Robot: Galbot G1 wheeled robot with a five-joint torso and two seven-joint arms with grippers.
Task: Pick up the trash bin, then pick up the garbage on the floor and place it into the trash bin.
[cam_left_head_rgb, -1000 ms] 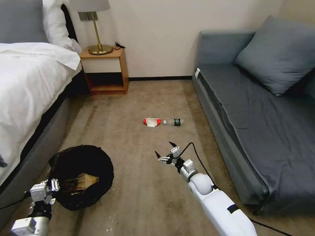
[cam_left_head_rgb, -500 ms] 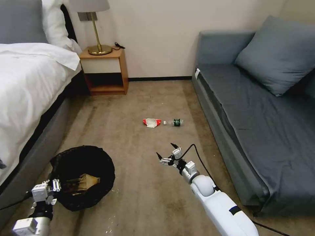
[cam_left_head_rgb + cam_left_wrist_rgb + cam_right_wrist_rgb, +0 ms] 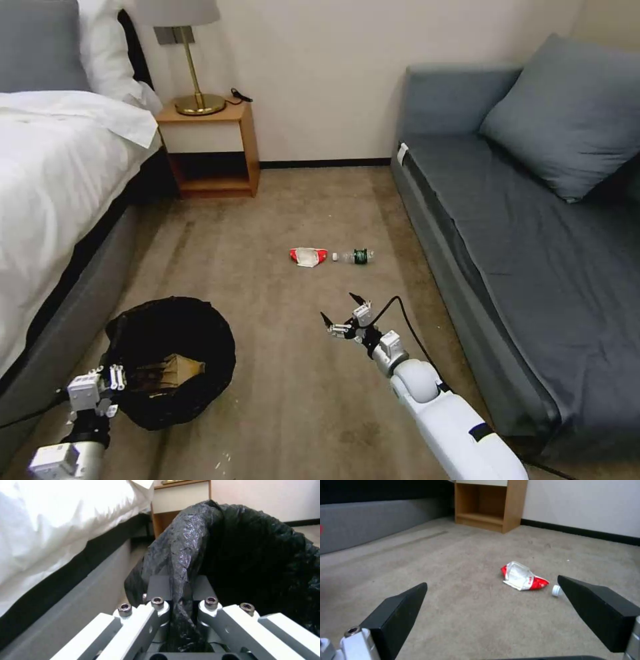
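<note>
The robot holds the trash bin and reaches toward litter on the floor.

The left tool (image 3: 181, 610) is squeezed tight on the black bag at the rim of the trash bin (image 3: 170, 360), which sits low by the bed (image 3: 53, 200). Brown paper (image 3: 170, 370) lies inside the bin. The right tool (image 3: 341, 312) is spread wide, a bit above the carpet. Ahead of it, well apart, lie a red-and-white wrapper (image 3: 308, 256) and a small clear bottle (image 3: 355, 256), just beside each other, between the bed and the sofa (image 3: 533, 267).
</note>
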